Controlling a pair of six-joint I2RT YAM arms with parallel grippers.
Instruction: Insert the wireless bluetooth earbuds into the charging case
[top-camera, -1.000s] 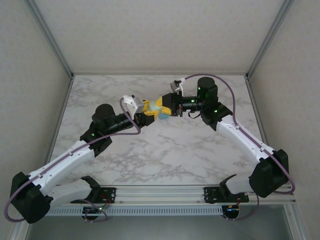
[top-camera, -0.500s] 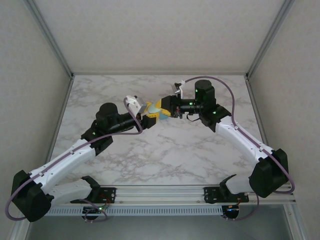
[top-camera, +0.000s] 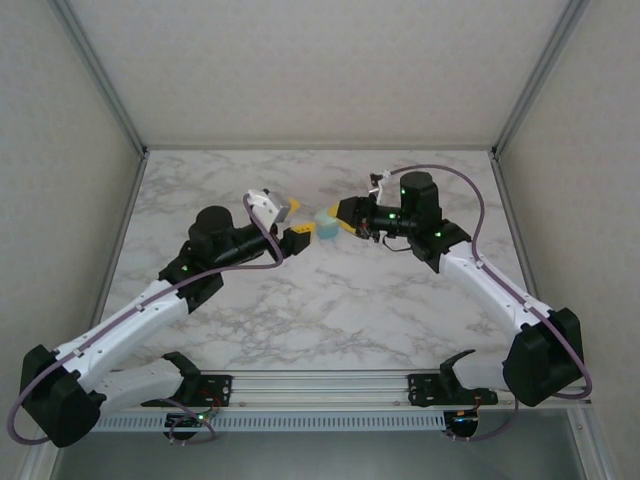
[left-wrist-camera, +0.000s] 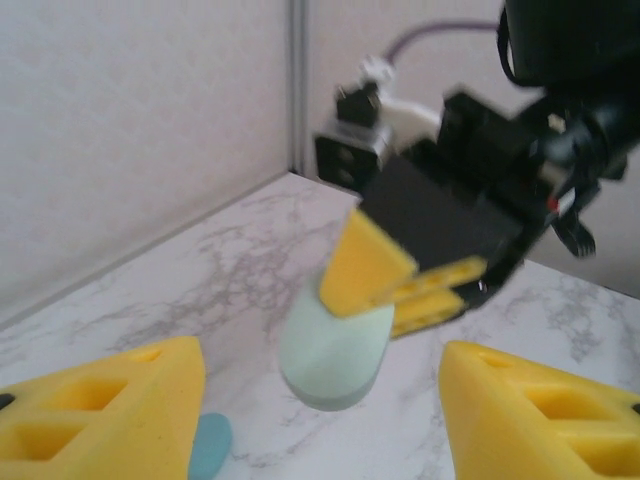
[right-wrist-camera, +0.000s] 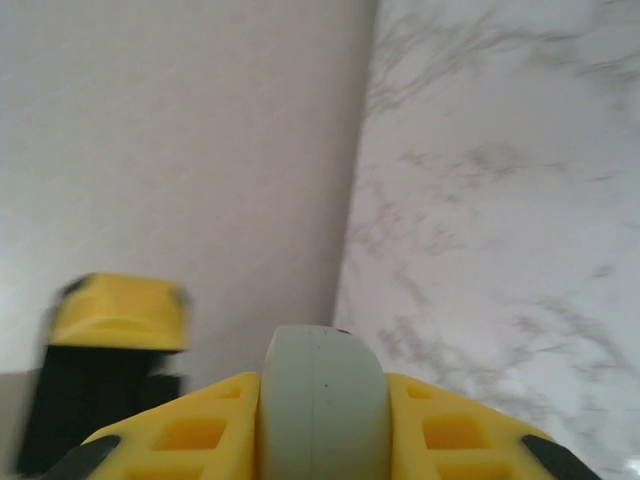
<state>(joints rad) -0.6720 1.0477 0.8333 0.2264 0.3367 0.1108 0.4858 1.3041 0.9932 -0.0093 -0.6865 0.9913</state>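
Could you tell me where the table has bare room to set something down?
The widest bare patch of table lies between the left forearm, the right forearm and the front rail. A narrower strip runs along the back wall, behind the grippers. It is crowded where the open left gripper faces the right gripper, shut on the charging case.

One charging case (left-wrist-camera: 333, 355), one round blue thing, two arms (top-camera: 130, 325) (top-camera: 490, 290).

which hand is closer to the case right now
Right. The right hand is shut on the case; the left hand stands open beside it, with a gap between them.
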